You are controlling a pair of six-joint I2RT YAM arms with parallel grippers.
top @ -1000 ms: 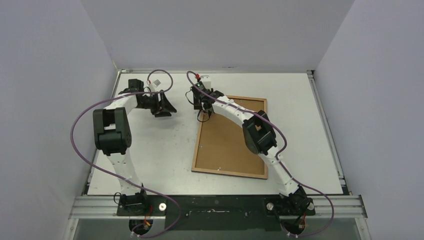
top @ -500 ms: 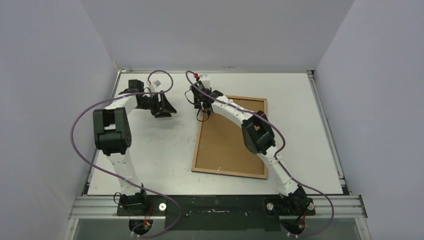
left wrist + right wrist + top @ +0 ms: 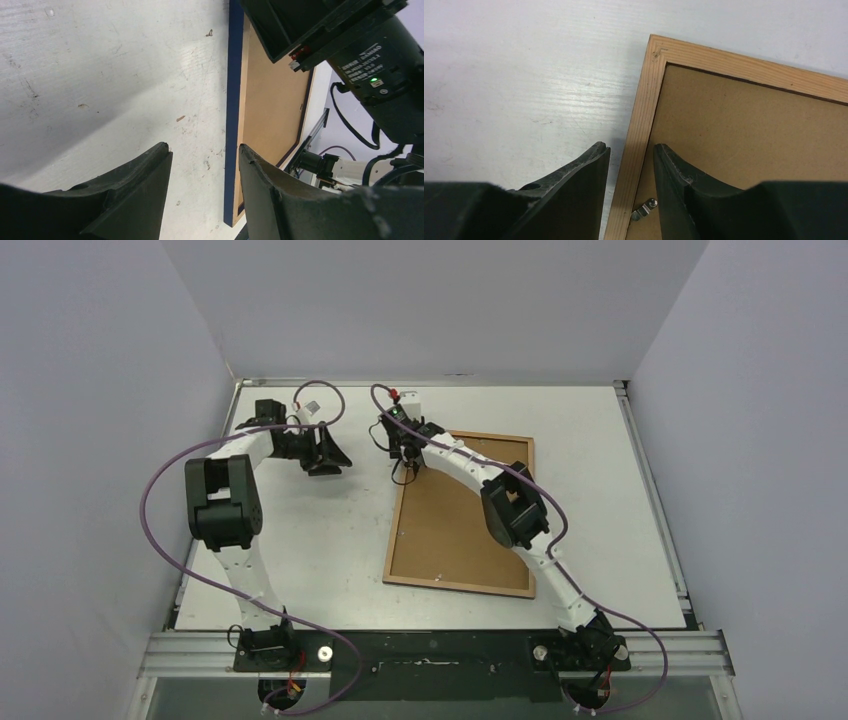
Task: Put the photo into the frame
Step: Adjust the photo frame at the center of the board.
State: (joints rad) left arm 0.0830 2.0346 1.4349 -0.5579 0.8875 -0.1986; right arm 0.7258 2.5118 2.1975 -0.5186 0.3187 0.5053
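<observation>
At the frame's (image 3: 644,115) far-left corner, my right gripper (image 3: 631,146) sits astride the wooden rail, with one finger on the outer side and the other over the backing board (image 3: 749,150). Its jaws stand part-way apart with the rail between them. Whether they pinch the rail or only hover over it, I cannot tell from the wrist view.

Against a second ago very little has moved. The right arm's elbow has swung slightly left and the wrist has crept a touch toward that corner, while the frame has not shifted on the table (image 3: 100,75). I read that as fine positioning on the rail — not yet a lift.

Left of the frame, my left gripper (image 3: 203,146) hangs over the table, released, with nothing between its fingers and the frame's navy edge just ahead of it. It has not moved either.

The frame lies flat, back up, with the backing board seated and a metal clip (image 3: 644,210) turned over it inside the left rail. The photo shows in none of my views — under the board or elsewhere, I cannot say. My judgement is that the frame must still be opened or turned before anything about the photo can be confirmed.
</observation>
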